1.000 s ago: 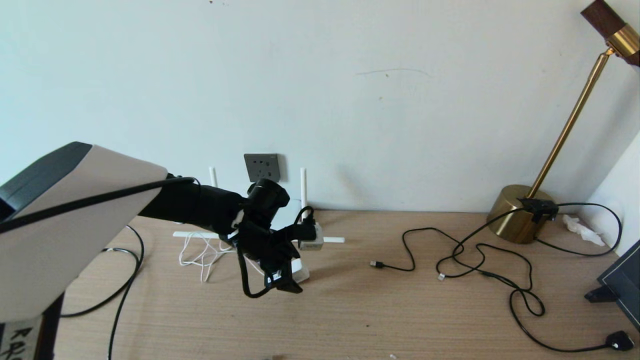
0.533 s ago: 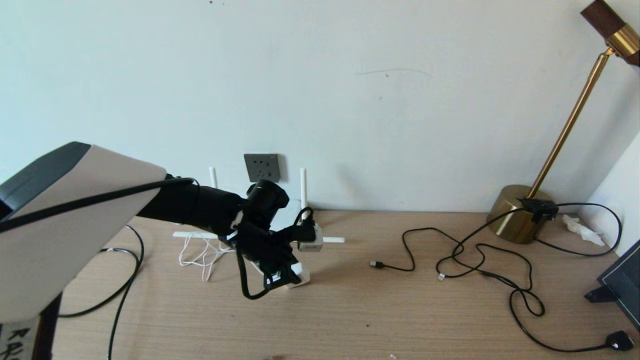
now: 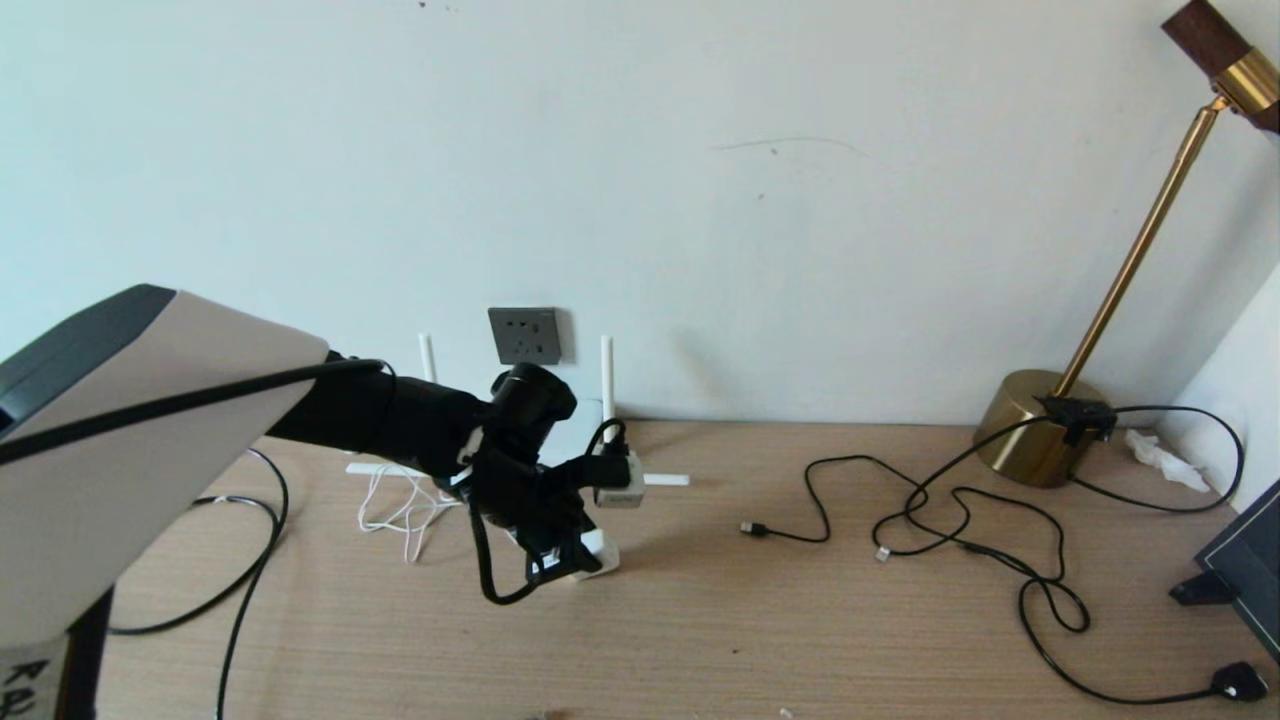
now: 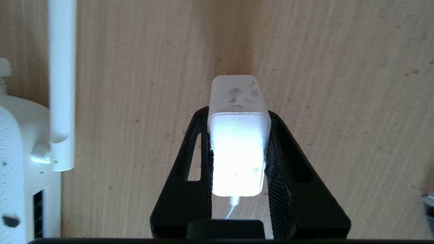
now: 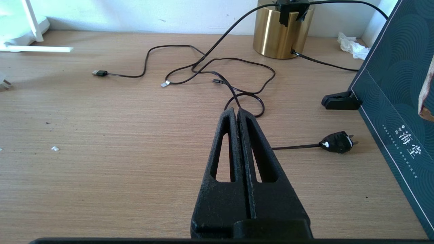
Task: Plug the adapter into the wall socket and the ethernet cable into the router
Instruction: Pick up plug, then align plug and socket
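Note:
My left gripper [image 3: 578, 556] hangs low over the table in front of the router, shut on the white adapter [image 3: 600, 548]. In the left wrist view the adapter [image 4: 237, 145] sits squarely between both fingers of the left gripper [image 4: 238, 113], its thin white cord leaving the rear. The router [image 3: 590, 415] is mostly hidden behind my arm; its antennas stick out. The grey wall socket [image 3: 524, 335] is on the wall above it. A thick black ethernet cable [image 3: 262, 545] runs along the table's left; its plug is out of view. My right gripper [image 5: 236, 111] is shut and empty.
The adapter's white cord [image 3: 400, 510] lies tangled left of the router. A brass lamp base [image 3: 1035, 425] stands at the back right, with thin black cables [image 3: 960, 520] spread before it and a black plug [image 3: 1240, 682]. A dark box [image 3: 1240, 570] leans at the right edge.
The left gripper, still holding the adapter, has shifted slightly towards the left and turned a little at the wrist. Nothing else has moved.

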